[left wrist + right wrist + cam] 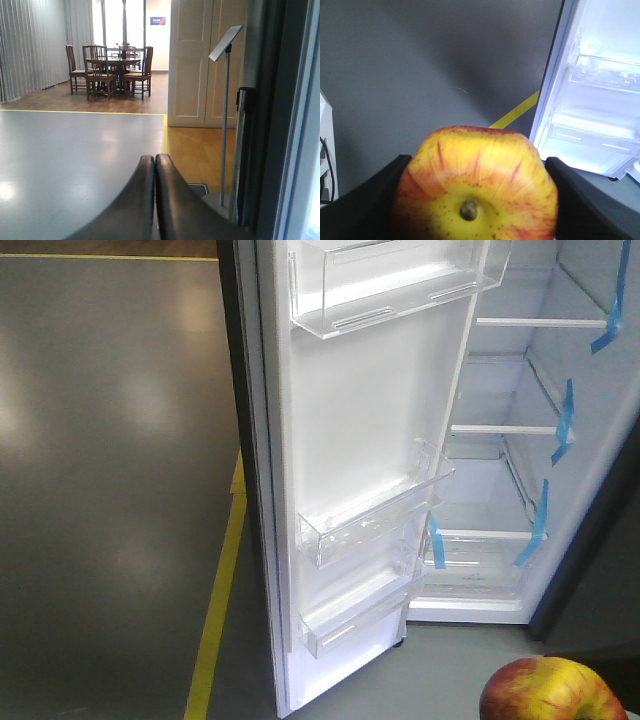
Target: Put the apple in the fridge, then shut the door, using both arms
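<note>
At the bottom centre of the left wrist view, the left gripper (154, 160) showed two matte black, wedge-shaped fingers (172, 200) with narrow tips. In the right wrist view's lower corners, the right gripper (477, 162) had matte black, wedge-shaped fingers (365, 200).

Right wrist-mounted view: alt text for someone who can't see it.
A red-yellow apple, stem toward the camera, sits clamped between the right gripper's black fingers. Behind: grey floor, a yellow line, and the open door's white inside with clear bins.
</note>
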